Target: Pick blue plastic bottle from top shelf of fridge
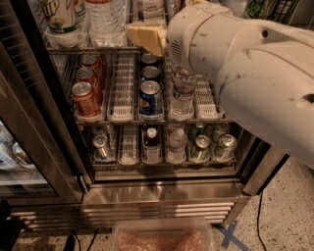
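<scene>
The fridge (162,193) stands open in front of me. Its top shelf (88,49) is a wire rack near the top of the view. On it stand a bottle with a green and white label (61,19) and a ribbed clear water bottle (105,19). Right of these a pale bottle with a white label (151,9) shows only in part; it looks like the blue plastic bottle. My gripper (144,37), with a tan pad, is at the shelf's front edge just below and in front of that bottle. My big white arm (245,63) hides the shelf's right side.
The middle rack holds red cans (86,98), Pepsi cans (150,95) and a small water bottle (182,98). The lower rack holds several cans and bottles (176,144). The dark door frame (44,112) is at the left. A pink tub (159,238) sits on the floor.
</scene>
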### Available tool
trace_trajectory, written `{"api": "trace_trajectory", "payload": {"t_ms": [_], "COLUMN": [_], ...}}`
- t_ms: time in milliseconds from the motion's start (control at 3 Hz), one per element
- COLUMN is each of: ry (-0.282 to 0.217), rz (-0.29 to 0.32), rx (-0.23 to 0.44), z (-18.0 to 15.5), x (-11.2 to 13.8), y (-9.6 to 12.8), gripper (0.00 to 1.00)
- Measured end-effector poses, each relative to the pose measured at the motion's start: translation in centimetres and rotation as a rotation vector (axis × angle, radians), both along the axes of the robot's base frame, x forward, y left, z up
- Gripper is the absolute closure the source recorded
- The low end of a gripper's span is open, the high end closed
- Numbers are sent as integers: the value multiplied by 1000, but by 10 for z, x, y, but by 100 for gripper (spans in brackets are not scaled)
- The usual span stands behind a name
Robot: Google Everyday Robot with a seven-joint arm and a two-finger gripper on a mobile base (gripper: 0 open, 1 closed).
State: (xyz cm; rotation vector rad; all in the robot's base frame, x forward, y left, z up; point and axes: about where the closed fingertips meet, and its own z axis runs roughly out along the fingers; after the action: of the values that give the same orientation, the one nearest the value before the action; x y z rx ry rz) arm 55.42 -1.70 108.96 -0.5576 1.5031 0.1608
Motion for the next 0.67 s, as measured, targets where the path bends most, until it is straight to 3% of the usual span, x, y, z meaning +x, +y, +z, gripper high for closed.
{"api": "trace_trajectory", "payload": {"t_ms": [667], "ry": [-63], "rz": [-33], "rx": [-51], "z": [1], "x": [7], "y": [-23], "gripper": [13]}}
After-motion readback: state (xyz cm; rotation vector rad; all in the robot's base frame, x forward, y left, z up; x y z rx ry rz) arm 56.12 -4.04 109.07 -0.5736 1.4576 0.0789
